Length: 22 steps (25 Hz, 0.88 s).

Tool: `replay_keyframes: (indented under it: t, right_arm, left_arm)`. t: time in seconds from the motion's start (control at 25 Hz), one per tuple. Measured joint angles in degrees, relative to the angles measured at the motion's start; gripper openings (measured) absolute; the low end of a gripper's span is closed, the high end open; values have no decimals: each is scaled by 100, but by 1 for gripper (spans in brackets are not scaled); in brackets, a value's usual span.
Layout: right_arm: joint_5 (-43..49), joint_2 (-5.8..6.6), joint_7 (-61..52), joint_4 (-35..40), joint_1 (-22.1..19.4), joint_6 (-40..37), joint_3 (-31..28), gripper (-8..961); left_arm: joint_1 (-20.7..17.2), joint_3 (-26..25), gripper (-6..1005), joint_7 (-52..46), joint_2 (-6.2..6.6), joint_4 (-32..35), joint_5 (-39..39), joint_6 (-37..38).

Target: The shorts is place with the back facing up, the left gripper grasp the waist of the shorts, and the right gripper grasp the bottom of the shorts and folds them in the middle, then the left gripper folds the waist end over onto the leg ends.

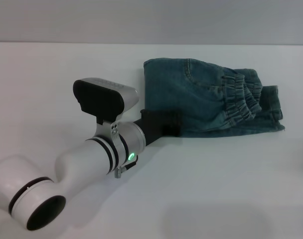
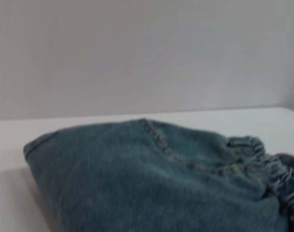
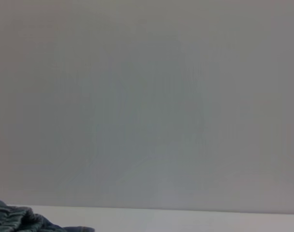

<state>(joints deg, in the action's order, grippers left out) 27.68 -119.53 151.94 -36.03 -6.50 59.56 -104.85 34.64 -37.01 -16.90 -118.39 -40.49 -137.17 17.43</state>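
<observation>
Shorts: the folded blue denim shorts [image 1: 211,97] lie on the white table [image 1: 216,189], elastic waistband over the leg ends.
Left gripper: the black claw [image 1: 164,124] touches the folded near edge — grip unclear.
Advice: withdraw low — don't drag cloth.

Left claw [image 1: 172,124] fingertips indistinct against the shorts [image 1: 211,97], right claw out of frame

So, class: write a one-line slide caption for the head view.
Left gripper at the near edge of folded denim shorts on a white table, elastic waistband on top.
</observation>
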Motion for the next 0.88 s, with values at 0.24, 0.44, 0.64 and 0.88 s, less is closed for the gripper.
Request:
replay_keyframes:
  t: [0.24,0.44,0.64,0.88]
  right_arm:
    - [30,11,6,24,18,132,135,0]
    - [-17,8,15,89,51,223,99,0]
    - [-531,15,68,445,205,675,14,0]
    - [-690,36,73,725,373,750,-154,116]
  left_arm:
    - [-1096,-193,41,831,5,-720,-507,1353]
    - [-1816,-701,43,2139,-35,-676,-653,2522]
    - [-2113,-1455,46,2267,-13,55,-515,3745]
    - [-2336,-1911,49,2162,5,394,-116,3808]
